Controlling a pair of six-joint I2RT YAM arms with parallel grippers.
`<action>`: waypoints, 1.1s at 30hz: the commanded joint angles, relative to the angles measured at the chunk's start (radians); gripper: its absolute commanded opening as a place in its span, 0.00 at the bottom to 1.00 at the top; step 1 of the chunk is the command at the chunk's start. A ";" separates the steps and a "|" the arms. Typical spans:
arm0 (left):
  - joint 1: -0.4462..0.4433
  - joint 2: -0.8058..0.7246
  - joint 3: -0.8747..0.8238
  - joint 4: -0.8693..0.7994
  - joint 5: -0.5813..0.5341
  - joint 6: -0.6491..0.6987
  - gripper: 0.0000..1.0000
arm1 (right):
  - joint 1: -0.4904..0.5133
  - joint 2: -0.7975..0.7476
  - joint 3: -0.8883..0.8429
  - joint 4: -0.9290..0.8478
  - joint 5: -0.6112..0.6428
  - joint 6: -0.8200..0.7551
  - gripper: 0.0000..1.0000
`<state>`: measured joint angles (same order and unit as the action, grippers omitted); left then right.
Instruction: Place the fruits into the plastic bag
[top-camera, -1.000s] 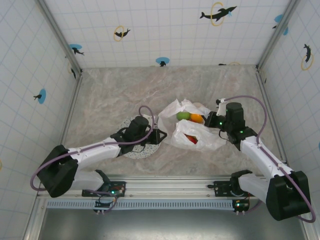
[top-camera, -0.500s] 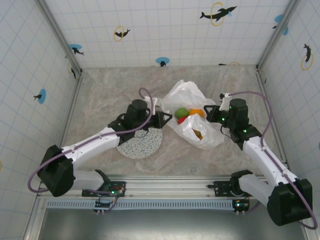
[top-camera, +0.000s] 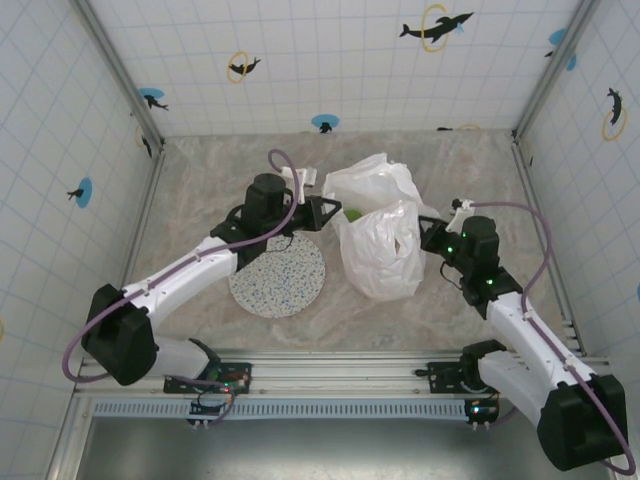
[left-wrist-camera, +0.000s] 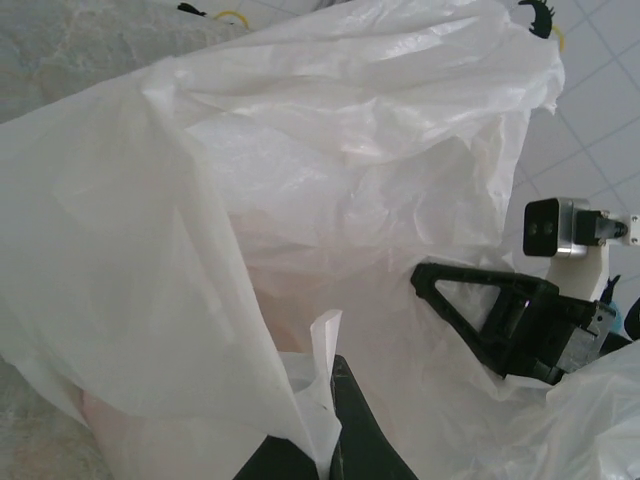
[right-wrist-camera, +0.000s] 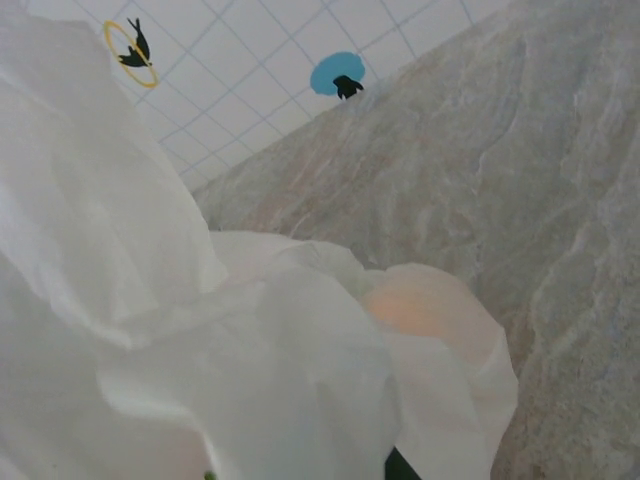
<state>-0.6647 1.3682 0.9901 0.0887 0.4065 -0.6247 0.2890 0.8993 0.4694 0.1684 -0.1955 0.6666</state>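
One plastic bag (top-camera: 378, 250), one plate (top-camera: 278, 278) (one green fruit (top-camera: 352, 213)).

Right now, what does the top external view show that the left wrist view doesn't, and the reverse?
Top external: the speckled plate on the table, a green fruit peeking from the plastic bag, and both arms whole. Left wrist: up close, a fold of bag film pinched by the left gripper. Both: the upright bag and the right gripper at its side.
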 joint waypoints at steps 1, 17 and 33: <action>0.023 0.043 0.015 -0.038 -0.020 0.036 0.00 | 0.009 0.007 -0.023 0.091 0.014 0.047 0.00; 0.154 -0.019 0.045 -0.064 0.040 -0.012 0.00 | 0.043 -0.067 0.033 0.103 0.028 0.128 0.00; 0.157 0.025 0.010 -0.067 0.039 0.025 0.39 | 0.027 0.012 0.092 -0.001 0.052 0.023 0.11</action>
<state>-0.5102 1.4250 1.0027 0.0143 0.4377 -0.6239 0.3244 0.9310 0.4877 0.1970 -0.1627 0.7452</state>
